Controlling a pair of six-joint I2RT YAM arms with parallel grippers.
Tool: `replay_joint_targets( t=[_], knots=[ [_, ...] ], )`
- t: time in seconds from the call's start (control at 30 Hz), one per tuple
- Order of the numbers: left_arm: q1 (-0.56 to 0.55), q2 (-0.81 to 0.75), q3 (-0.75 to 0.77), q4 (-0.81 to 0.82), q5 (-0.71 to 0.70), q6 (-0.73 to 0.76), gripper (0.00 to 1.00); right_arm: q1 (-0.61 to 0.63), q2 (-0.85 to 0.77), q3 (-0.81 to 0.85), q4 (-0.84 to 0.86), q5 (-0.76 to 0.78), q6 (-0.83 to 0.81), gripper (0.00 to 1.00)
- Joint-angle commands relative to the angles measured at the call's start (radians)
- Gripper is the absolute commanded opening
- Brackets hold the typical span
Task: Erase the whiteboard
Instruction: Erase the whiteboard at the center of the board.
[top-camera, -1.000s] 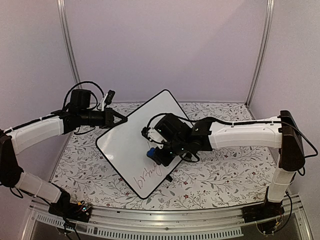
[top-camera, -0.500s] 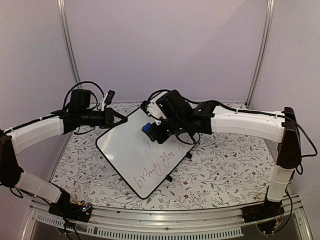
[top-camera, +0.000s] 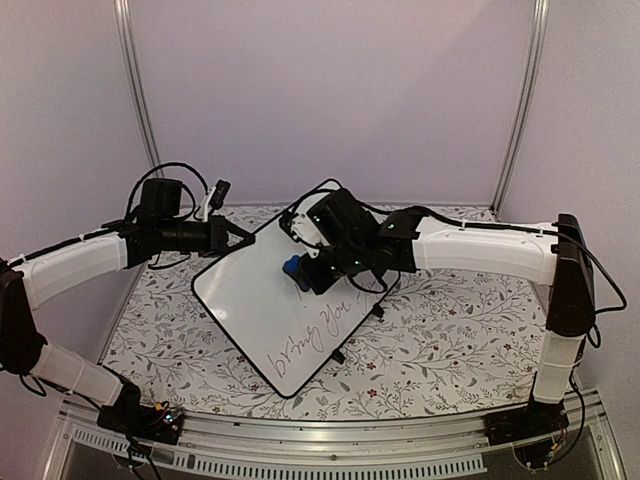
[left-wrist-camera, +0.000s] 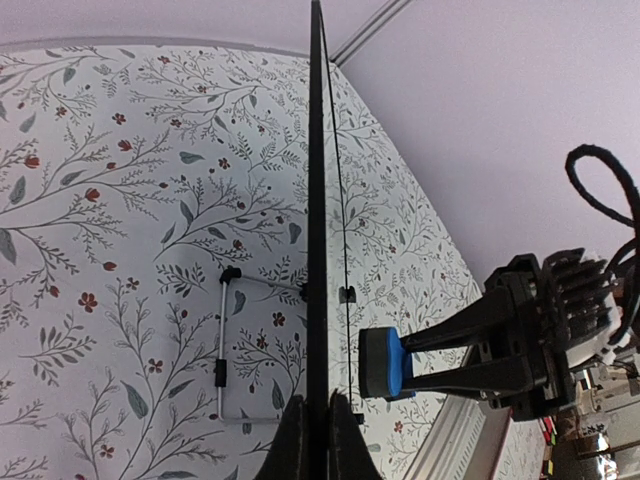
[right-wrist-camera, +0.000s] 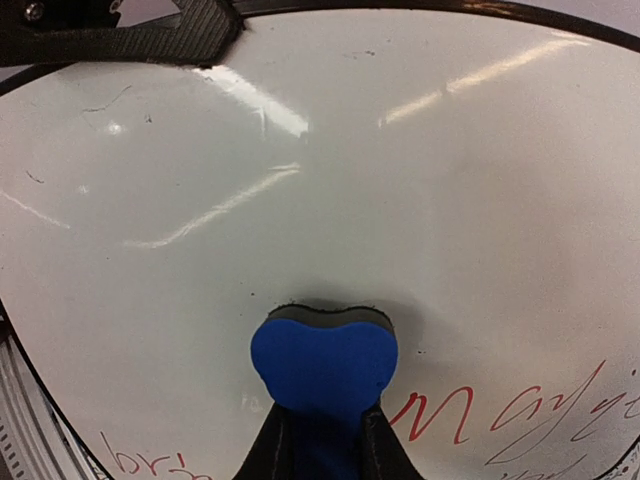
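2 arms (top-camera: 80, 262) stretch inward, jaws clamping whiteboard (top-camera: 255, 300) and eraser (top-camera: 292, 267).

Whiteboard (left-wrist-camera: 317, 200) seen edge-on, its rim clamped in the left gripper (left-wrist-camera: 322, 405); right gripper (left-wrist-camera: 405, 365) holds a blue eraser (left-wrist-camera: 385, 364) at its right face, over the floral desk (left-wrist-camera: 120, 200).

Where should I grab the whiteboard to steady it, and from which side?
Pinch the whiteboard by its thin left rim, edge-on from the left, as the left gripper does. It leans on a wire stand, so both faces are free there, away from the eraser.
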Motion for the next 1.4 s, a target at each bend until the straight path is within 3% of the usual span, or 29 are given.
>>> replay_joint_targets(
  t=[0.0, 0.87, 1.37],
  knots=[
    [-0.015, 0.022, 0.009, -0.013, 0.005, 0.026, 0.0, -0.003, -0.018, -0.004, 0.004, -0.013, 0.008, 0.04],
    [-0.015, 0.035, 0.008, -0.013, 0.008, 0.022, 0.0, -0.02, -0.014, -0.036, 0.021, -0.07, 0.033, 0.04],
    [-0.015, 0.035, 0.007, -0.008, 0.013, 0.019, 0.0, -0.02, -0.034, -0.174, 0.051, -0.098, 0.077, 0.04]
  ],
)
